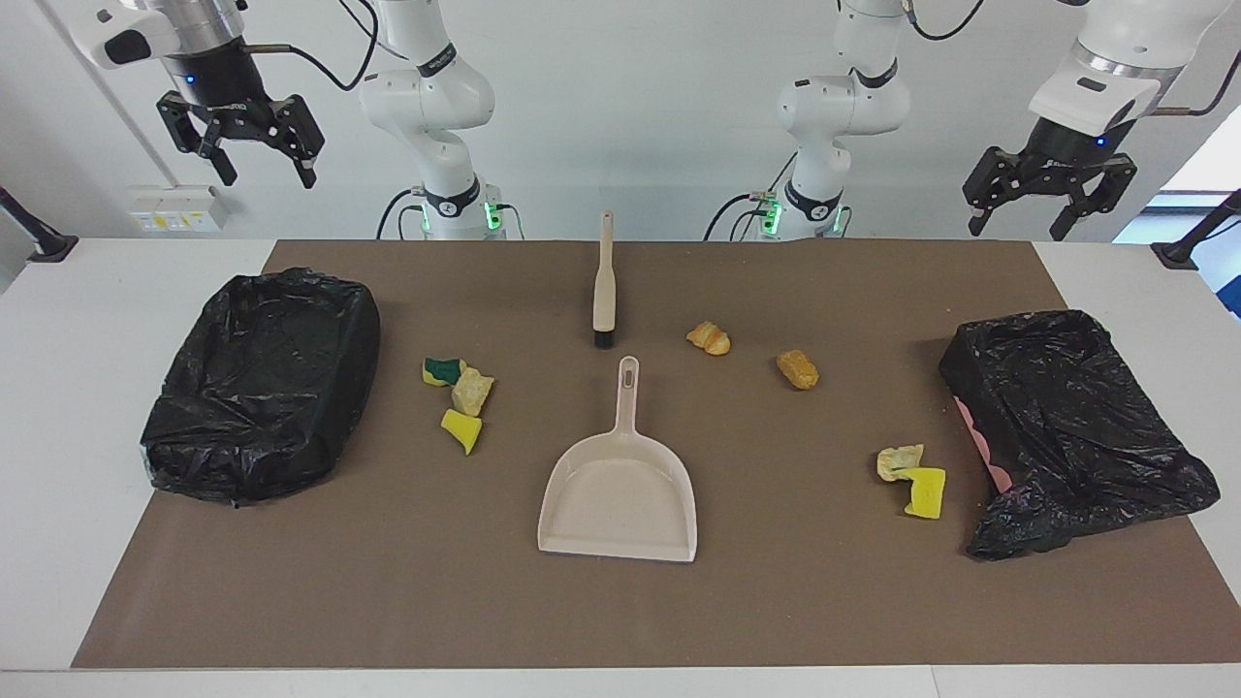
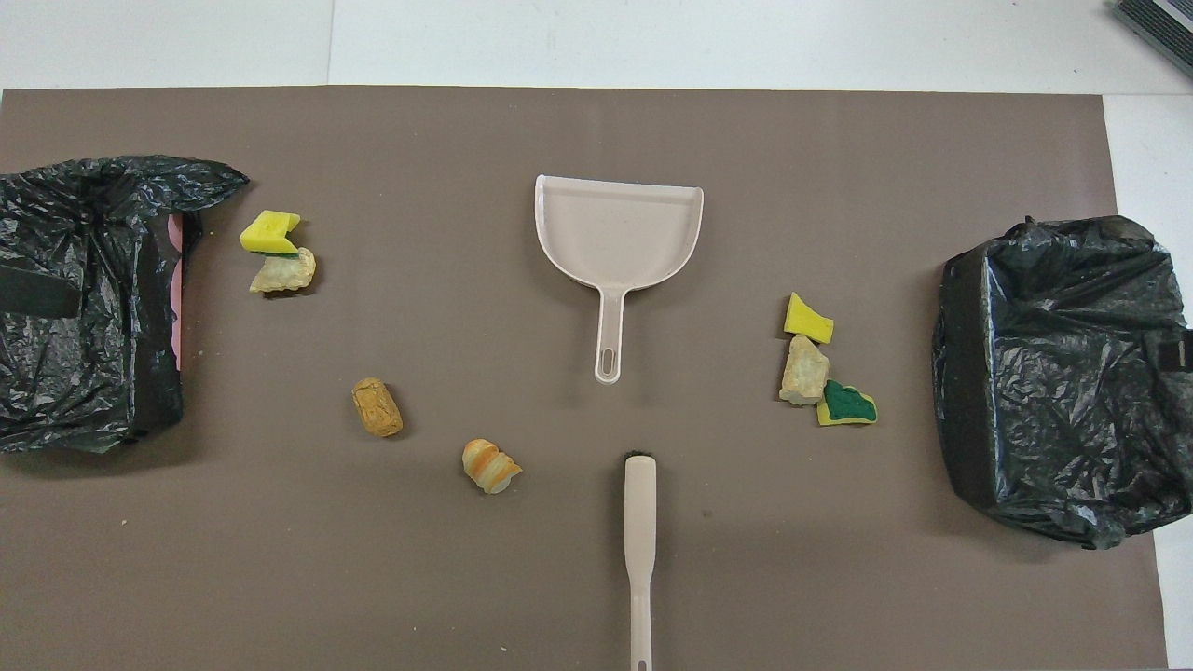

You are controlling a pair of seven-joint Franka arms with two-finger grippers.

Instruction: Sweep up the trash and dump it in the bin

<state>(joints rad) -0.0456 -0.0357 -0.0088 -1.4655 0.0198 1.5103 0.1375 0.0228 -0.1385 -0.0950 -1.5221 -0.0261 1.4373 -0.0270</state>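
Note:
The trash lies scattered on the brown mat. A green-yellow sponge, a pale chunk and a yellow sponge sit beside the black-bagged bin at the right arm's end. Two orange-brown lumps lie mid-table. Another pale chunk and yellow sponge rest by the second bagged bin. The beige dustpan and brush lie in the middle, the brush nearer to the robots. My right gripper and left gripper hang open, high above the table's ends.
The brown mat covers most of the white table. Pink shows under the bag of the bin at the left arm's end. In the overhead view only a tip of each gripper shows.

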